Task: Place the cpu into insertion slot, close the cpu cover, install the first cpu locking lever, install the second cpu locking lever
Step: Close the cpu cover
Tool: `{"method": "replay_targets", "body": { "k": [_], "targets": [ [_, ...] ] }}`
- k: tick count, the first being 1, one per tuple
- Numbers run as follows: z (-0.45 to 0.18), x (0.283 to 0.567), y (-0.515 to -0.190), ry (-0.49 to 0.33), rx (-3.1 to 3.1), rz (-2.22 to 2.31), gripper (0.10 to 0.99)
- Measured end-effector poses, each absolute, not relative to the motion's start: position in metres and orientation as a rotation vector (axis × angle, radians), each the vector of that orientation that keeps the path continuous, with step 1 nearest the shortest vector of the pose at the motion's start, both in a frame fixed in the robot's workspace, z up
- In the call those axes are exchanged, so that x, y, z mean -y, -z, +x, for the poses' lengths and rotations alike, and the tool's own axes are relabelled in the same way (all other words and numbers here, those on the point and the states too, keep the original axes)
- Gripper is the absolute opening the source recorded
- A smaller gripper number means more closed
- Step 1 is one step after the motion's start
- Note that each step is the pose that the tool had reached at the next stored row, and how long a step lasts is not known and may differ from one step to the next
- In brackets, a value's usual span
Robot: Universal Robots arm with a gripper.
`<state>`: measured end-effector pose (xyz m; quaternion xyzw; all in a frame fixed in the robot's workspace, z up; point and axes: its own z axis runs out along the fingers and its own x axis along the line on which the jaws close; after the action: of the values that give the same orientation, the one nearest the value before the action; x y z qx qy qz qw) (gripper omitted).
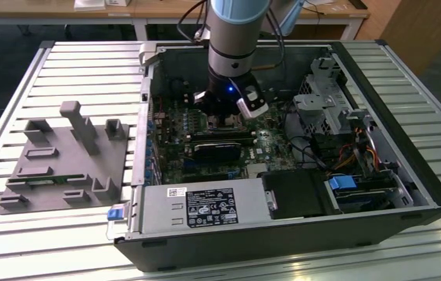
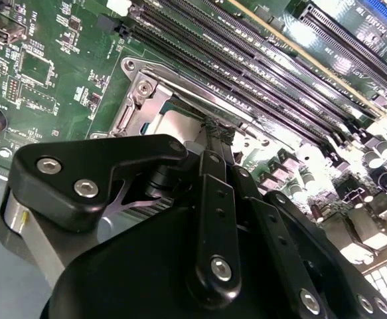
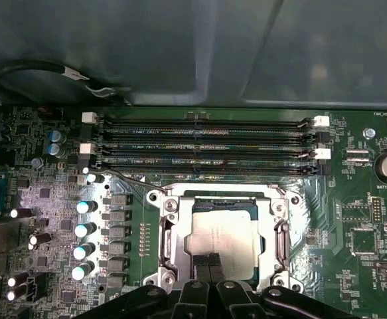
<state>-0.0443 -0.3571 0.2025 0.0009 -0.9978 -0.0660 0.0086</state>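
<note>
Covering part of the cpu (image 3: pixel 224 229), the tool (image 3: pixel 210 263) hangs pinched.

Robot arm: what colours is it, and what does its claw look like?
The arm is a round silver-grey tube with a pale blue cap, a black wrist with a little blue light, and dark cables. Its claw is black with shiny silver screws.

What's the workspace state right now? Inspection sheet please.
Surface: slatted metal table, with the open computer case lying on it.
Job's things: cpu sits in the insertion slot; cpu cover is down around it; latching unclear.
Clutter: grey fixture tray at the exterior view's left.
Grippers: pincer shut, tips at the cpu's edge.
Cables: bundle inside the case; black cable by the board's edge.
Surroundings: wooden desks behind.
</note>
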Motion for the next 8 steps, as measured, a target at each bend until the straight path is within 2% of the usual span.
{"method": "replay_targets", "body": {
  "k": [8],
  "targets": [
    [-0.0444,0.3548,-0.2002,0.206,3.118,0.003,0.102]
  ]
}}
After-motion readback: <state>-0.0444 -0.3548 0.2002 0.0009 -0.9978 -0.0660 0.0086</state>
